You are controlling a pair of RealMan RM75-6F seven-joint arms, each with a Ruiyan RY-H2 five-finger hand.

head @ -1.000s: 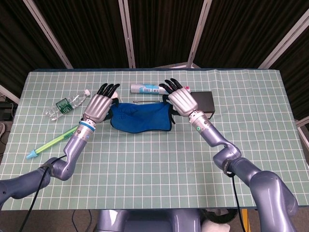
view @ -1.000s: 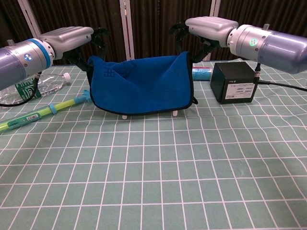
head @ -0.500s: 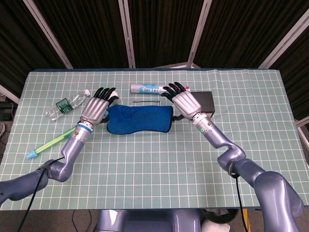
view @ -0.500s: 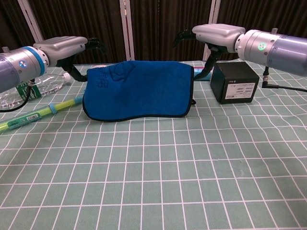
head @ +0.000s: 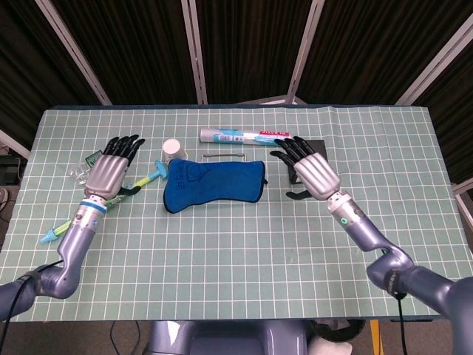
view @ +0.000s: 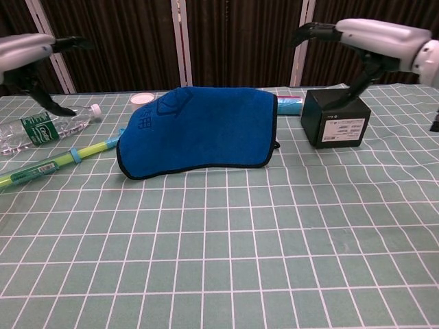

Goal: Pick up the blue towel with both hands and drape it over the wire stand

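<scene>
Both hands have let go and drawn apart to the frame's sides, leaving the blue towel [view: 199,130] draped over the wire stand [head: 224,155]. Left hand [head: 109,172] and right hand [head: 314,170] hover open and empty. The draping looks done; next comes only retreating.

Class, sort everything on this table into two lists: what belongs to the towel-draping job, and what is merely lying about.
Belongs to the job:
blue towel, draped over the stand
wire stand, only its rear bar showing
left hand, open
right hand, open

Lying about:
water bottle
green and blue bubble wand
black box
white cup
tube
</scene>
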